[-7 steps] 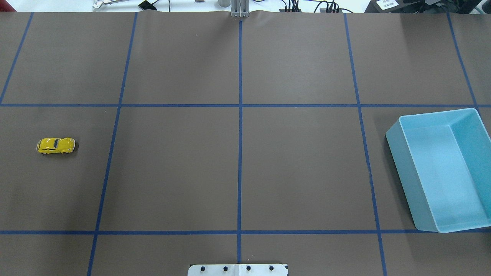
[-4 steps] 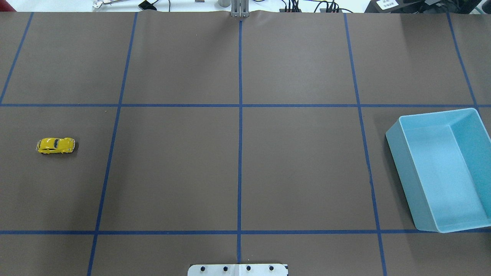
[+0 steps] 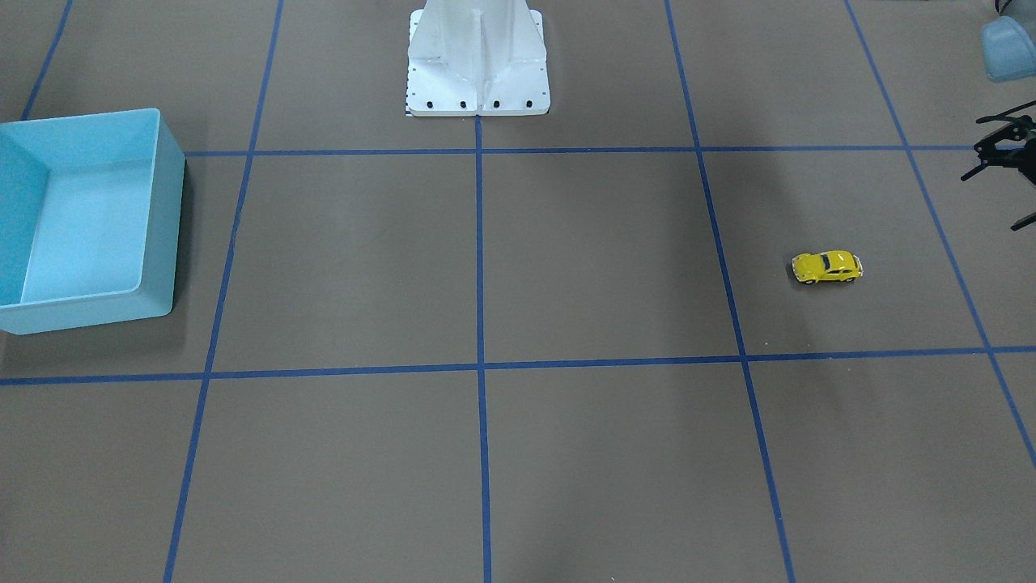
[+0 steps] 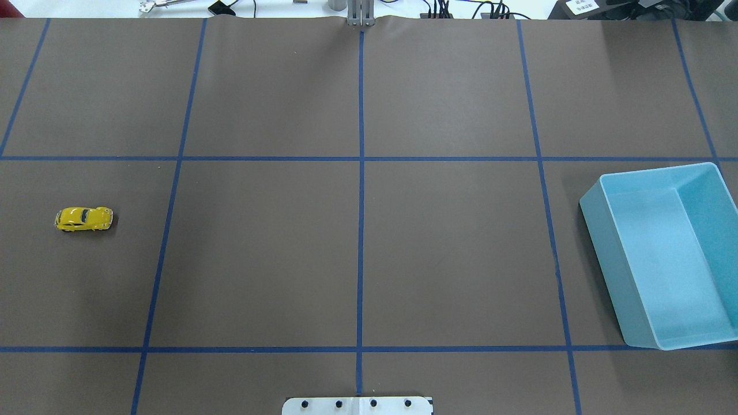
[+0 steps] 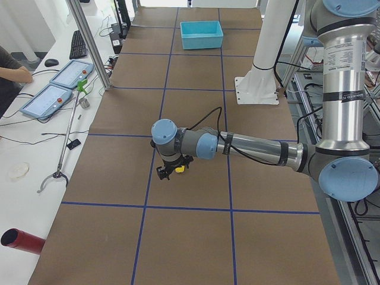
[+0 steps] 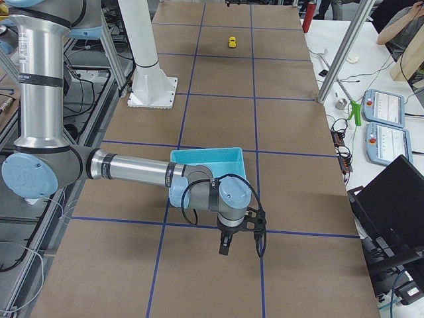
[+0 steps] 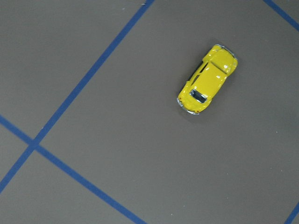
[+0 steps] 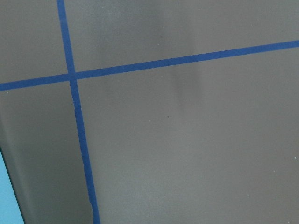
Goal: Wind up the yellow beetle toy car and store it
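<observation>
The yellow beetle toy car (image 4: pixel 84 219) stands on its wheels on the brown table at my far left, and also shows in the front view (image 3: pixel 827 267) and the left wrist view (image 7: pixel 207 79). My left gripper (image 3: pixel 989 202) hangs above the table beside the car, cut by the frame edge, fingers spread and empty. In the left side view it (image 5: pixel 169 173) overlaps the car (image 5: pixel 179 168). My right gripper (image 6: pixel 240 248) hovers near the light blue bin (image 6: pixel 205 159); it is open. The bin (image 4: pixel 599 230) is empty.
The white robot base (image 3: pixel 477 65) stands at the table's middle edge. Blue tape lines (image 4: pixel 361 230) divide the table into squares. A side desk with touch panels (image 5: pixel 59 83), a reaching tool and a red tube (image 5: pixel 24 240) runs along the far edge.
</observation>
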